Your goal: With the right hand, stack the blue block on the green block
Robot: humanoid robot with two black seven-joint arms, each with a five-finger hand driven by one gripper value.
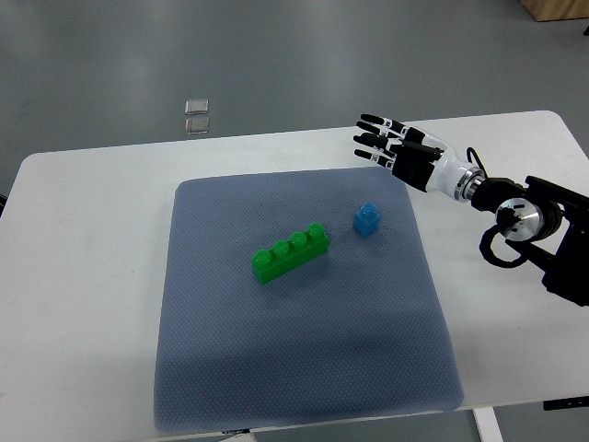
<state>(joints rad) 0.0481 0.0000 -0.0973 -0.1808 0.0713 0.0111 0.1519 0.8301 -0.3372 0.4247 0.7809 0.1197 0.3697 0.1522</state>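
Observation:
A small blue block stands on the grey-blue mat, right of centre. A long green block with several studs lies diagonally just left of and below it, a short gap between them. My right hand hovers over the mat's upper right corner, above and to the right of the blue block, fingers stretched out flat and holding nothing. Its arm comes in from the right edge. The left arm is out of view.
The mat covers the middle of a white table. A small clear object lies on the floor beyond the table's far edge. A wooden piece shows at the top right corner.

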